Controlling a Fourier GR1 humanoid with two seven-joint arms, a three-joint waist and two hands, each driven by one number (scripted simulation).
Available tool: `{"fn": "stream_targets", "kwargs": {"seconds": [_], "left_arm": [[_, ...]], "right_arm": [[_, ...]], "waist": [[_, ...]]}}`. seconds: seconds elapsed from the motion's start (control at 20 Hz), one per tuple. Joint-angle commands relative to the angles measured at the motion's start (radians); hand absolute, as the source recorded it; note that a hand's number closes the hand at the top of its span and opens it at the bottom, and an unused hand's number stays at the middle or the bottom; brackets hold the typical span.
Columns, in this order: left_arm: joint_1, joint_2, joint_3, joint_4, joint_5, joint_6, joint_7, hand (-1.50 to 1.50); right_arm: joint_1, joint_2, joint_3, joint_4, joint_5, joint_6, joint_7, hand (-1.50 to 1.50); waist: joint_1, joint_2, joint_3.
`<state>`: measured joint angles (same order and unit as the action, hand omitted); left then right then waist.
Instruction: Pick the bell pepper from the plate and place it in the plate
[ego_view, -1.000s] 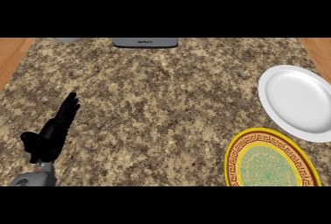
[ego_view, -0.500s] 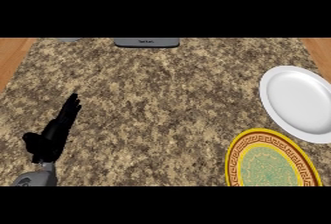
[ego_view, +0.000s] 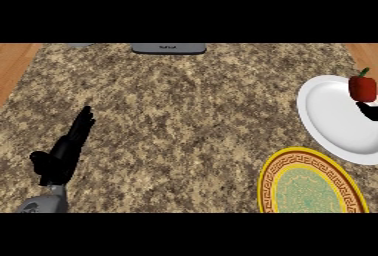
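A: Where's the red bell pepper (ego_view: 362, 88)?

B: Far right, held by the right hand above the white plate (ego_view: 332, 125), near its upper right rim. Stem up and tilted a bit, so we call its long axis roughly upright, leaning toward the view's top.

A: Which hand do we log as nearer?

B: Only the left hand (ego_view: 65, 152) shows clearly. It's at the lower left over the granite counter (ego_view: 184, 115), fingers straight and held together, pointing up the view, holding nothing. Resting, we'd say. The pepper is well apart from it, right across the counter and a bit farther from the robot.

A: And the right hand?

B: There's a dark shape just below the pepper, over the white plate. That's the right hand, gripping the pepper. So we call it closed.

A: Target?

B: The white plate, at the right, just beside the yellow-rimmed patterned one and farther from the robot. Nothing sits on it.

A: So the move?

B: We judge the right side is the one for this: pepper and both plates sit on the right, and the carry ends with setting the pepper down on the white plate. Left would have to cross the whole counter.

A: The grey thing at the top edge?

B: Grey object (ego_view: 168, 48), cut off; can't identify it.
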<state>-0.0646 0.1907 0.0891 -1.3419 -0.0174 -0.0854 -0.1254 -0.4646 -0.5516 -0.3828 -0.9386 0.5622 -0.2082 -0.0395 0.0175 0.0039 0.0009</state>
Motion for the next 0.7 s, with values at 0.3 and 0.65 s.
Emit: {"fn": "stream_targets", "kwargs": {"seconds": [0.3,0.65], "left_arm": [[0.0,-0.014,0.012,0.071,-0.015,0.002,-0.062,0.0],[-0.002,-0.008,0.033,0.1,-0.003,-0.006,-0.082,0.0]], "right_arm": [[-0.188,0.007,-0.098,0.328,-0.087,-0.079,-0.072,-1.5],[-0.121,-0.023,-0.295,0.259,-0.33,-0.019,-0.203,-1.5]], "waist": [[0.0,0.003,0.0],[-0.024,0.0,0.0]]}}
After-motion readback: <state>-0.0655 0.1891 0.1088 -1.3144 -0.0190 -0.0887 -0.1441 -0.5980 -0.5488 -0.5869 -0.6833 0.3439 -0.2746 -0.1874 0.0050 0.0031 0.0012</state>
